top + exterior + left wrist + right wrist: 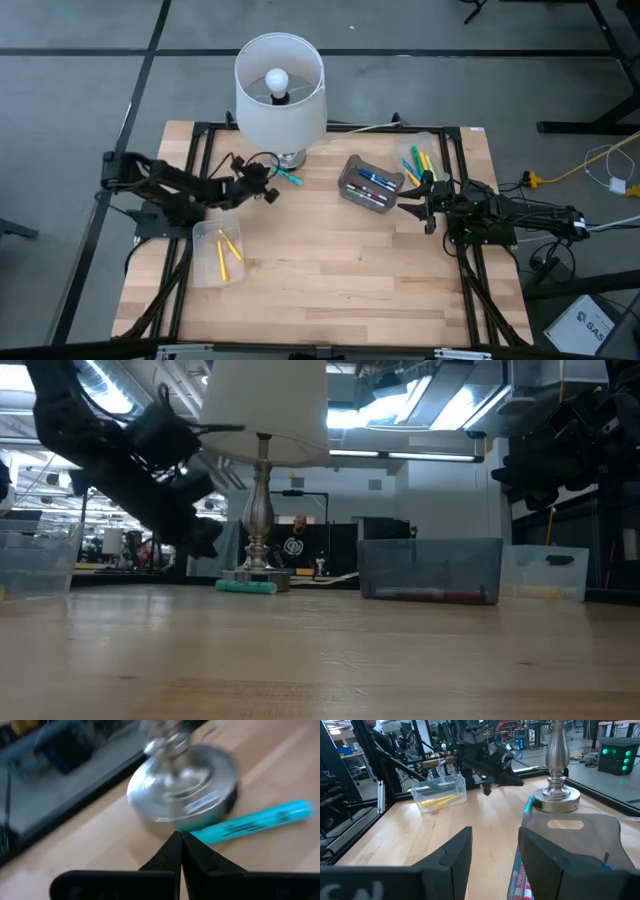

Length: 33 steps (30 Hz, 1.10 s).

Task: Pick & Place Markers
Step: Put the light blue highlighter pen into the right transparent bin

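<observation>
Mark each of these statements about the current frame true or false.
1. The left tool is shut and holds nothing. True.
2. A teal marker lies beside the lamp base. True.
3. The bin near the left arm holds blue markers. False: it holds yellow markers.
4. The right tool grips a green marker. False: its fingers are open with nothing between them.
5. The lamp stands at the table's far edge. True.

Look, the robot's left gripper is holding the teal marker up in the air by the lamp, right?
Not quite. The left gripper is shut on nothing; the teal marker lies flat on the table against the lamp base. The left wrist view shows this.
</observation>
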Each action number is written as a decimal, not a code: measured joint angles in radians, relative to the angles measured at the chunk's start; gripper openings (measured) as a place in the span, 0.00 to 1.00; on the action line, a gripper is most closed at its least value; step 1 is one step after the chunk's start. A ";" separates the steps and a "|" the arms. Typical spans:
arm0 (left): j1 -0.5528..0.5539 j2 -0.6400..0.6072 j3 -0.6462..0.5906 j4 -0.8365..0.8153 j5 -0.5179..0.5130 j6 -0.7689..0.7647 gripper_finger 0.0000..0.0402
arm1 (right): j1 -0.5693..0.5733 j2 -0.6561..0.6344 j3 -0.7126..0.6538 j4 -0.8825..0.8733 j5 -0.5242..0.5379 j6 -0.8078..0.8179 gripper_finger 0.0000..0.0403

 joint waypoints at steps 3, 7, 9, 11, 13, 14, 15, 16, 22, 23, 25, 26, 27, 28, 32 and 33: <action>0.074 0.004 0.000 -0.051 0.051 -0.080 0.00 | 0.000 0.000 0.000 0.000 0.000 0.000 0.40; 0.126 0.004 0.000 -0.050 0.111 -0.113 0.00 | 0.000 0.000 0.000 0.000 0.000 0.000 0.40; 0.131 0.004 0.000 -0.034 0.118 -0.114 0.00 | 0.000 0.000 0.000 0.000 0.000 0.000 0.40; 0.139 0.004 0.000 -0.036 0.121 -0.114 0.00 | 0.000 0.000 0.000 0.000 0.000 0.000 0.40; 0.144 0.004 0.000 -0.036 0.120 -0.124 0.00 | 0.000 0.000 0.000 0.000 0.000 0.000 0.40; 0.147 0.004 0.000 -0.035 0.120 -0.130 0.00 | 0.000 0.000 0.000 0.000 0.000 0.000 0.40; 0.148 0.004 0.000 -0.033 0.120 -0.132 0.00 | 0.000 0.000 0.000 0.000 0.000 0.000 0.40; 0.147 0.006 0.000 -0.025 0.120 -0.133 0.00 | 0.000 0.000 0.000 0.000 0.000 0.000 0.40; 0.141 0.086 0.015 -0.005 0.133 -0.175 0.00 | 0.000 0.000 0.000 0.000 0.000 0.000 0.40; 0.137 0.105 0.022 -0.005 0.119 -0.183 0.00 | 0.000 0.000 0.000 0.000 0.000 0.000 0.40; 0.131 0.140 0.042 -0.003 0.078 -0.211 0.00 | 0.000 0.000 0.000 0.000 0.000 0.000 0.40; 0.130 0.152 0.049 0.004 0.060 -0.220 0.00 | 0.000 0.000 0.000 0.000 0.000 0.000 0.40; 0.130 0.162 0.055 0.018 0.045 -0.224 0.00 | 0.000 0.000 0.000 0.000 0.000 0.000 0.40; 0.130 0.171 0.062 0.037 0.037 -0.224 0.00 | 0.000 0.000 0.000 0.000 0.000 0.000 0.40; 0.141 0.212 0.094 0.033 0.055 -0.218 0.00 | 0.000 0.000 0.000 0.000 0.000 0.000 0.40; 0.145 0.226 0.099 0.029 0.069 -0.218 0.00 | 0.000 0.000 0.000 0.000 0.000 0.000 0.40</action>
